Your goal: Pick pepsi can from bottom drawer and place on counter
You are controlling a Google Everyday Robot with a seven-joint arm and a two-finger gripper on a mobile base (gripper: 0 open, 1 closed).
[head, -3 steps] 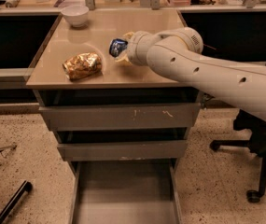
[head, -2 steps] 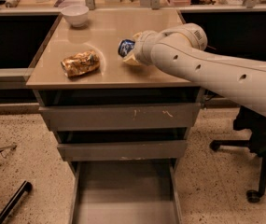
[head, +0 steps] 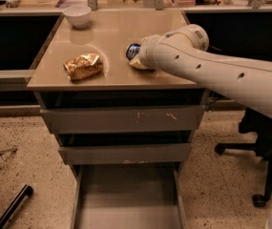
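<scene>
The pepsi can point(head: 133, 50), blue with white markings, is tilted just above the right-middle of the beige counter point(head: 111, 32). My gripper point(head: 138, 60) is at the end of the white arm that reaches in from the right, and it is shut on the can. The wrist hides most of the fingers. The bottom drawer point(head: 126, 194) is pulled open below, and its grey floor shows nothing in it.
A golden-brown snack bag point(head: 83, 66) lies on the counter left of the can. A white bowl point(head: 77, 15) stands at the back left. Two shallower grey drawers point(head: 121, 119) are shut. A black office chair point(head: 264, 142) stands at the right.
The arm has moved the can a little to the right over the counter. The snack bag and the bowl have not moved.
</scene>
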